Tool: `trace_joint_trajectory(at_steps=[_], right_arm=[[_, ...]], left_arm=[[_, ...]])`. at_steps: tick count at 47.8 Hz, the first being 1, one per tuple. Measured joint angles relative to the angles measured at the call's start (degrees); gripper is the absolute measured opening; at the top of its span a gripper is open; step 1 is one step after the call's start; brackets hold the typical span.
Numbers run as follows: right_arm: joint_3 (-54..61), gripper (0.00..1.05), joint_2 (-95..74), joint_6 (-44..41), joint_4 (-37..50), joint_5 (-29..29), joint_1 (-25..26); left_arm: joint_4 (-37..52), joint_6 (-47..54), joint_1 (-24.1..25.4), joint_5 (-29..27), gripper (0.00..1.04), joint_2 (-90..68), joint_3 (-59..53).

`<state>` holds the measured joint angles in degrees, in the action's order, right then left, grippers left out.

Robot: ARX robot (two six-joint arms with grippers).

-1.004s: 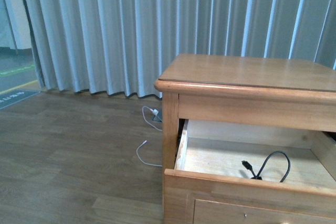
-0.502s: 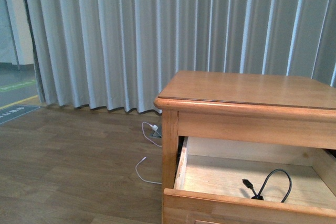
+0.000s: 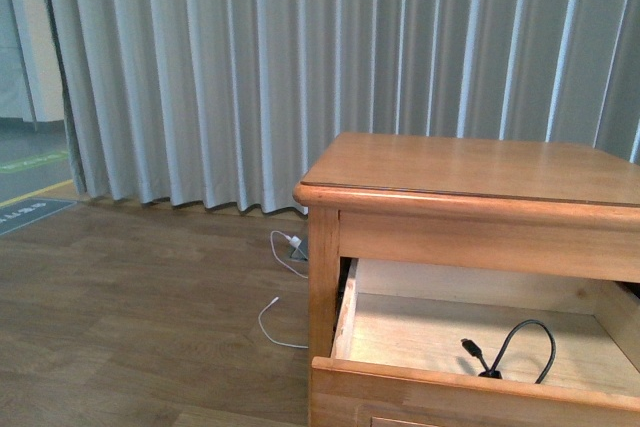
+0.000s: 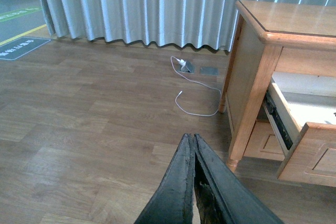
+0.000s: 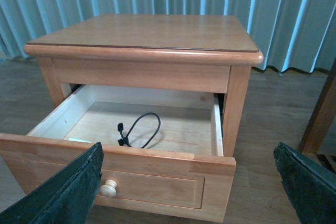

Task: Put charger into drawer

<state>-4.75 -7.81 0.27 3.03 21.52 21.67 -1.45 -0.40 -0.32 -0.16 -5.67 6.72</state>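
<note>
Right gripper gapes empty, left gripper pinched closed; drawer hides charger except cable.

Left gripper, two dark fingers pressed flat against each other up to the tips, right gripper, two dark fingers spread wide apart

My right wrist view shows the drawer pulled out at lower centre, and I could enter it from above. The charger's black cable and a pale object lie inside. The cabinet top overhangs its rear. At the front view's lower left the floor is bare, apart from a white cord beside the cabinet.
</note>
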Motion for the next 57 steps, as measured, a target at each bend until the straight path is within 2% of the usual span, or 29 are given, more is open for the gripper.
trace_joint_trajectory(at_steps=[38,44,46,51,54,57], right_arm=[[0.00,0.97,0.00,0.00,0.00,-0.02,-0.02],[-0.02,0.97,-0.11,-0.09,-0.31,-0.07,-0.09],[-2.23,0.97,-1.88,-2.03,-7.15,-2.21,-1.11],[-5.49,0.97,-7.85,-4.70,-18.56,-4.13,-3.72],[-6.69,0.97,-12.81,-6.25,-22.88,-6.12,-6.25],[-7.87,0.97,-18.43,-6.88,-23.34,-8.94,-9.55]], left_arm=[[1.11,0.00,0.15,0.02,0.04,5.49,-5.99],[1.11,0.00,0.15,0.00,0.28,5.49,-6.01],[1.11,-0.02,0.15,0.00,0.39,5.49,-6.01],[1.11,-0.02,0.15,0.02,0.55,5.53,-5.99],[1.11,-0.02,0.15,0.02,0.67,5.53,-5.99],[1.11,0.00,0.15,0.02,0.81,5.53,-6.01]])
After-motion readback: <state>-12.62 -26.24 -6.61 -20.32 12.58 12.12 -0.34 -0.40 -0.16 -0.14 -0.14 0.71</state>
